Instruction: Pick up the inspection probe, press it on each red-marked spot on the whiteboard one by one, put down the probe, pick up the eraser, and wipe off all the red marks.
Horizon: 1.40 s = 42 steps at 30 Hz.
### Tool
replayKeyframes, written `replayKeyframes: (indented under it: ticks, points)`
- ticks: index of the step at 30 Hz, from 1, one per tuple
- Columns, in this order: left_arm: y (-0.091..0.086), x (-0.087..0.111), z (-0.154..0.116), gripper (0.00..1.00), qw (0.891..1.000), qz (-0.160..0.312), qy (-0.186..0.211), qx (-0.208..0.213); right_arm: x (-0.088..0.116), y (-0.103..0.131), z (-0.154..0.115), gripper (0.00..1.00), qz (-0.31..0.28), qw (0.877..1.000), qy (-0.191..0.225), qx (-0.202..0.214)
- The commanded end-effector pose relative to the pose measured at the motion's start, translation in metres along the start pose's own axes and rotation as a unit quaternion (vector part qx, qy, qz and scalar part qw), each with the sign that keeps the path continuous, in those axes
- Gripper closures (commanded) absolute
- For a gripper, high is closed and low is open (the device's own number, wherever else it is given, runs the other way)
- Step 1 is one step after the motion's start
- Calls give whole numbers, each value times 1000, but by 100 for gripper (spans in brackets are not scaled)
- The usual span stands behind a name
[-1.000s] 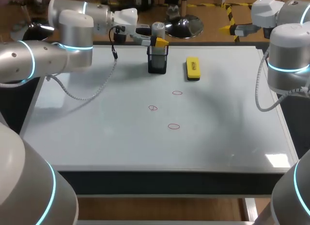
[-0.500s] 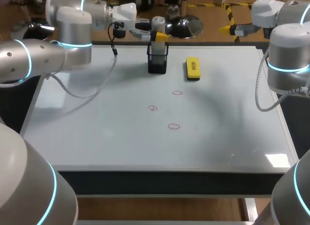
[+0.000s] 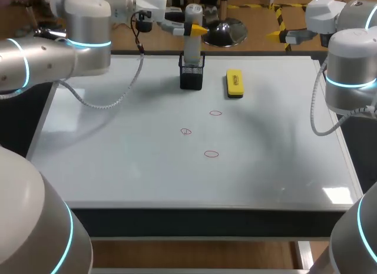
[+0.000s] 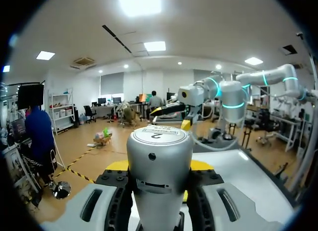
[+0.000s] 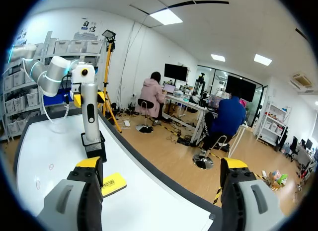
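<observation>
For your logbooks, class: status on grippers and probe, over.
Left gripper shut on probe, its base inside holder. Right gripper open, empty. Eraser beside holder; nothing blocking red marks.

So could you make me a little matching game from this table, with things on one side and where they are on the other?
Things:
1. inspection probe
2. eraser
3. red marks

Places:
A. drawn mid-whiteboard
B. upright, its foot in the black holder, gripped by the left gripper
C. lying flat beside the black holder

Pairs: 1-B, 2-C, 3-A
</observation>
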State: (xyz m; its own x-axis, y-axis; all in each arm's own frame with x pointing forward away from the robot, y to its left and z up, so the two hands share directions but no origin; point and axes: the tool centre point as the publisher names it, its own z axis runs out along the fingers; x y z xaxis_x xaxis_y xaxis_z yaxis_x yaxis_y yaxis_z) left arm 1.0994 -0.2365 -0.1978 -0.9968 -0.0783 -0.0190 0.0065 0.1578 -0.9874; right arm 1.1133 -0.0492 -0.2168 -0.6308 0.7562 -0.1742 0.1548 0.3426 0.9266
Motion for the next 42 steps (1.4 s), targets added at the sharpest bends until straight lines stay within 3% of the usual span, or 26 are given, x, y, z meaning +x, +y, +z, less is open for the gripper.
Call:
replayKeyframes:
  ticks: [1,10,18,32,42]
  points:
    - [-15,5,-7,100,1000,4,-4,-1,0,0,0,0,0,1000,0,0]
    - [-41,7,-28,100,1000,12,-8,8,0,0,0,0,0,1000,0,0]
    - [-47,10,-61,100,999,25,-26,19,0,0,0,0,0,1000,0,0]
    - [-25,16,-143,100,995,35,-97,5,0,0,0,0,0,1000,0,0]
    - [9,25,-192,100,990,4,-142,-4,0,0,0,0,0,1000,0,0]
